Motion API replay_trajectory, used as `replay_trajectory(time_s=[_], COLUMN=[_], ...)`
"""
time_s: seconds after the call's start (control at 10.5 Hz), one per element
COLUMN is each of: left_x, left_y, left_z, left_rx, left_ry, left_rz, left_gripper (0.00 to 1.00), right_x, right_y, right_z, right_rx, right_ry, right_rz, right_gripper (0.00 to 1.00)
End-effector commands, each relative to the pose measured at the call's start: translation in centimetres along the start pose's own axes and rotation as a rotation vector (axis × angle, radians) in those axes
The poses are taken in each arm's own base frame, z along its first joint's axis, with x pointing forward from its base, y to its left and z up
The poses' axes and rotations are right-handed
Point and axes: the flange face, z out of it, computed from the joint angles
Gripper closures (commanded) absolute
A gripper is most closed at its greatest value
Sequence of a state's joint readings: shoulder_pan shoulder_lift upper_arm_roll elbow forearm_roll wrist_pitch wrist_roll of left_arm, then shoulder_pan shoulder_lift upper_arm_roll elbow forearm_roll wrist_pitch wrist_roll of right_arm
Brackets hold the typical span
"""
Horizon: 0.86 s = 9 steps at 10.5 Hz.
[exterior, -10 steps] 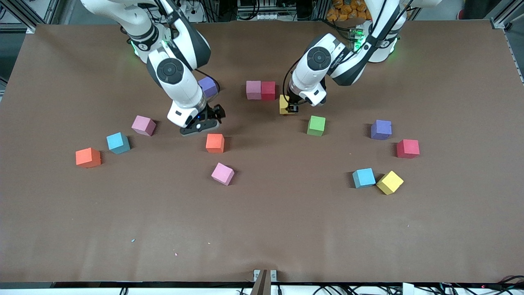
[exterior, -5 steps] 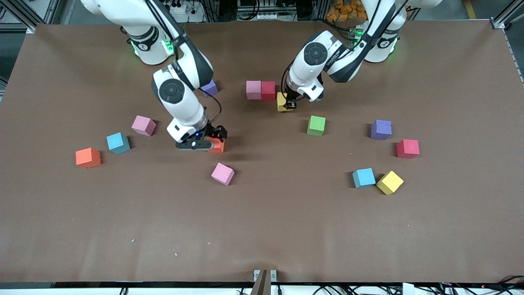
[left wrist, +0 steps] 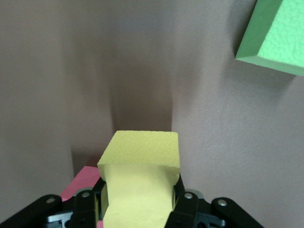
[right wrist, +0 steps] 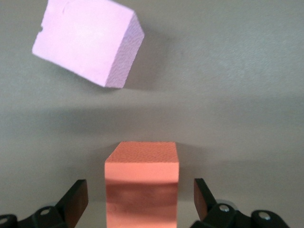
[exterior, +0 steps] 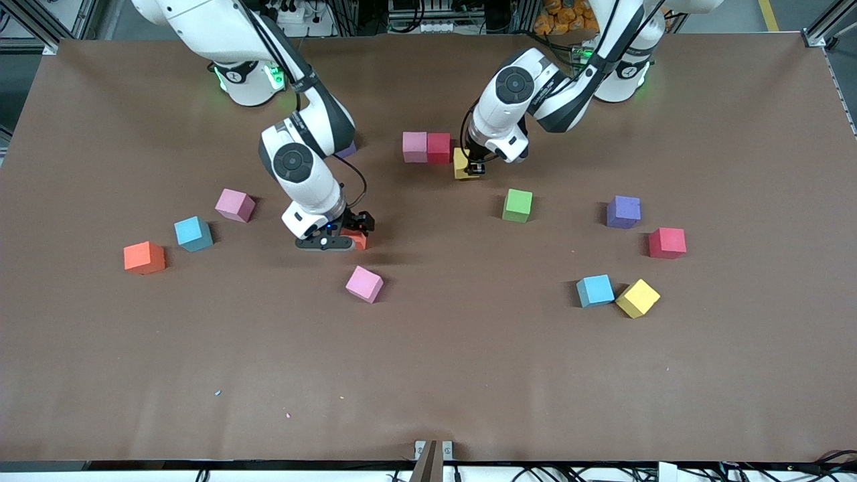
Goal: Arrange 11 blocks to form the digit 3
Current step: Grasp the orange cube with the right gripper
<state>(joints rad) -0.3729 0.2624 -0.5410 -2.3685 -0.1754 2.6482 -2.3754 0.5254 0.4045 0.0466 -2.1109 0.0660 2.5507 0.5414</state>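
The right arm (exterior: 304,144) hides most of a purple block (exterior: 347,149).

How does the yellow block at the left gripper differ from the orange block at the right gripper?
The yellow block is clamped in the shut left gripper, beside the red block. The orange block stands ungripped on the table between the open right gripper's fingers, apart from other blocks. Both are same-sized cubes.

A brown table (exterior: 428,375) — with small pale specks (exterior: 218,392), perhaps crumbs, near its front edge.
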Motion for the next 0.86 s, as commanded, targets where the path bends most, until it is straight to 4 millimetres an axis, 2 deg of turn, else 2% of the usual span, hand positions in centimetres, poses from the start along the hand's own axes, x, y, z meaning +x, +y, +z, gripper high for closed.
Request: replay_trajectory(time_s=[0.0, 0.19, 0.29, 0.38, 0.48, 0.57, 0.67, 0.76], left_x=[-0.1, 0.2, 0.2, 0.2, 0.2, -0.1, -0.1, -0.1], left_y=[-1.8, -2.2, -2.2, -2.2, -2.3, -2.8, -3.0, -3.2], left_z=[0.3, 0.7, 0.8, 0.9, 1.0, 1.4, 1.6, 1.9], left_rx=[-0.007, -0.013, -0.015, -0.016, -0.013, -0.006, -0.004, 0.002], left_ry=[-0.001, -0.003, -0.007, -0.008, -0.006, -0.003, -0.001, 0.002], left_rz=[0.009, 0.014, 0.019, 0.022, 0.024, 0.036, 0.041, 0.043], left_gripper=[1.00, 1.00, 1.00, 1.00, 1.00, 1.00, 1.00, 1.00], right_x=[0.3, -0.4, -0.4, -0.3, -0.3, -0.3, -0.2, -0.1], right_y=[-0.2, -0.5, -0.5, -0.6, -0.6, -0.6, -0.7, -0.6], right_z=[0.9, 2.8, 2.7, 2.7, 2.7, 2.6, 2.5, 2.2], right_rx=[-0.006, -0.005, -0.005, -0.004, -0.004, -0.007, -0.006, -0.004], right_ry=[0.005, 0.006, 0.006, 0.007, 0.007, 0.003, 0.003, 0.005], right_rz=[0.010, 0.000, 0.000, 0.000, 0.000, -0.002, -0.004, -0.001], right_gripper=[0.01, 0.04, 0.10, 0.24, 0.52, 0.87, 1.00, 1.00])
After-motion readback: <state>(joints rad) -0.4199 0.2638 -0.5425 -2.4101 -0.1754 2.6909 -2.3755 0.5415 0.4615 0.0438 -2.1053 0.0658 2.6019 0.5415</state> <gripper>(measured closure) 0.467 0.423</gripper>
